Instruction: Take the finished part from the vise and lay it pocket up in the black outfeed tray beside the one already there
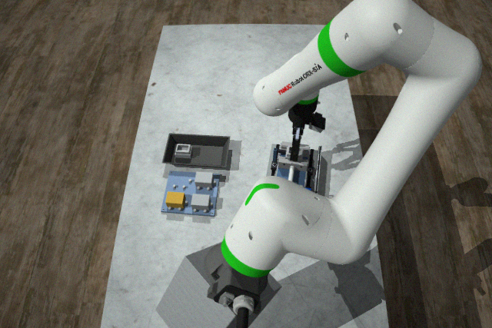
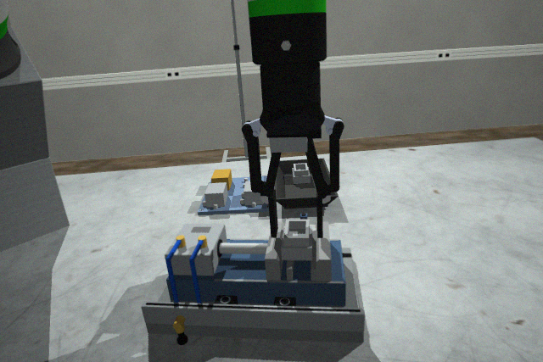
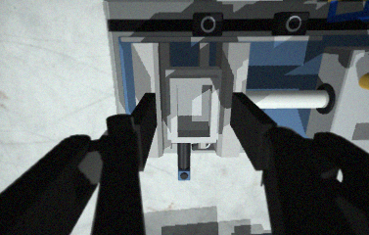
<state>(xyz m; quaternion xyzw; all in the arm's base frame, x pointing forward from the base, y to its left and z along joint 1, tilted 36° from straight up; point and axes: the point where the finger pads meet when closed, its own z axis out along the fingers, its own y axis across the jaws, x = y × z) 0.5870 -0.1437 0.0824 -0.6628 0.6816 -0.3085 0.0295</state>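
Forearm and elbow hide much of the vise from the top view, so the finished part reads best from the side and the wrist. It sits upright between the vise's gray clamping blocks, pocket facing up, long axis hard to judge. Tool hangs straight down, half-open, fingers flanking the part with a gap on each side, gripping nothing. Across the bench, the black outfeed tray holds another pocketed block at one end, open floor beside it.
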